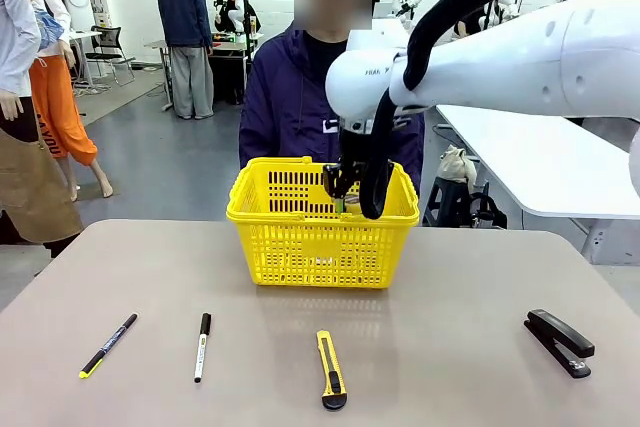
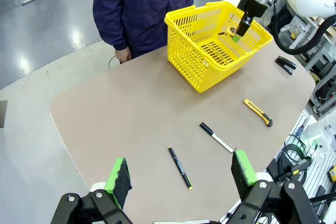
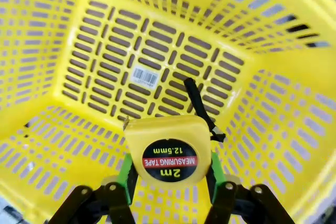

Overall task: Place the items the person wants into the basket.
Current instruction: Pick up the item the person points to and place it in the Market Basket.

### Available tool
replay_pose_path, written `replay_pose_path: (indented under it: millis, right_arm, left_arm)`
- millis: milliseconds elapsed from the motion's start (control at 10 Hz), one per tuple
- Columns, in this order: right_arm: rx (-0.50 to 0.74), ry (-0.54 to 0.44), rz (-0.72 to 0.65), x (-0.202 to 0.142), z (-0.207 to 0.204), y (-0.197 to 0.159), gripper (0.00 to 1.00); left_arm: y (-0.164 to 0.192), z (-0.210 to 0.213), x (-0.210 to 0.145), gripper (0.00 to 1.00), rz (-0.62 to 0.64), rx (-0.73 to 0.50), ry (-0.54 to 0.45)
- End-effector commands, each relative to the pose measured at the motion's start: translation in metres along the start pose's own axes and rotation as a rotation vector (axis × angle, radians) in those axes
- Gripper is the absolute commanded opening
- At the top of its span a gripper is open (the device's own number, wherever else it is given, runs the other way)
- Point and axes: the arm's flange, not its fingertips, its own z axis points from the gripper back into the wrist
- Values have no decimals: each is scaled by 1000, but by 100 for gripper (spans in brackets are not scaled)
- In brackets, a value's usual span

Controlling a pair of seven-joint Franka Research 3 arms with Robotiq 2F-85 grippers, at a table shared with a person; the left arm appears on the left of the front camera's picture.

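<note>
Counter, front view: beige, with the basket at 12 o'clock, just before the person; stapler at 4 o'clock, marker at 8 o'clock.
Right gripper, front view: sits inside the basket's rim.
Left gripper, left wrist view: jaws wide apart over the counter's near edge; basket at 1 o'clock.
Tape measure, right wrist view: clamped between the right gripper's green pads at 6 o'clock, above the basket's slotted floor.
</note>
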Motion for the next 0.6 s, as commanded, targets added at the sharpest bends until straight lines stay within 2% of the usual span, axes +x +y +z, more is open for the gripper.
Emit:
replay_pose_path:
  millis: [0, 500]
  right_arm:
    - [24, -15, 38, 0, -17, -3, 65]
    - [20, 16, 66, 8, -41, -2, 65]
  left_arm:
    - [1, 1, -1, 100, -14, -13, -10]
    - [1, 1, -1, 100, -14, -13, -10]
